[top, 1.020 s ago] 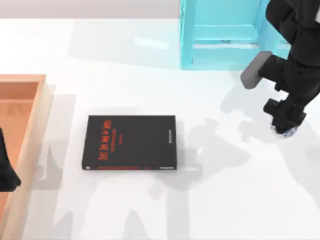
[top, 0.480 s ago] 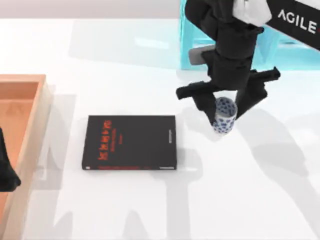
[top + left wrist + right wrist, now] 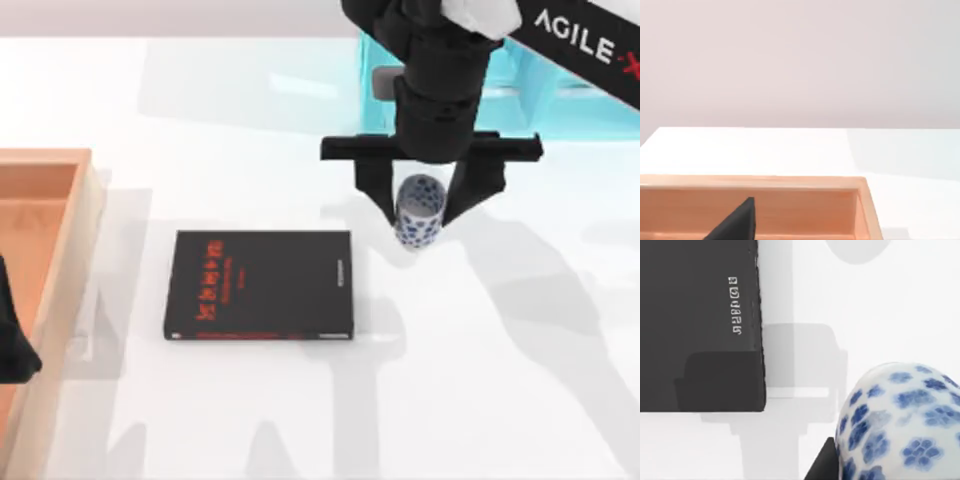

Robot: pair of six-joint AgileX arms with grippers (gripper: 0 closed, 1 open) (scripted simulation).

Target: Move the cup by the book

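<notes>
The right pincer (image 3: 421, 215) is closed on the cup (image 3: 420, 211), one dark finger (image 3: 376, 190) on each side of the white, blue-dotted wall. The cup sits tilted in that grip, its open mouth turned partly upward, and its shadow on the white bench (image 3: 300, 420) lies apart from it, so it seems to hang above the surface. In the right wrist view the cup (image 3: 900, 425) looms close, with the corner of the book (image 3: 700, 325) and its small white mark just beyond.

To the left of the pincer and a little nearer the front edge of the bench lies the book (image 3: 260, 285), flat, black, red-orange lettering on the cover; the cup is near its right edge but does not touch it. Behind the pincer stands a pale blue open-fronted cabinet (image 3: 440, 90).

Well away, at the far left of the bench, a wooden tray (image 3: 70, 240) rests, and the left pincer (image 3: 12, 340) is parked over it; whether its fingers are open or closed I cannot tell. The left wrist view shows the tray's rim (image 3: 790, 182) and wall.
</notes>
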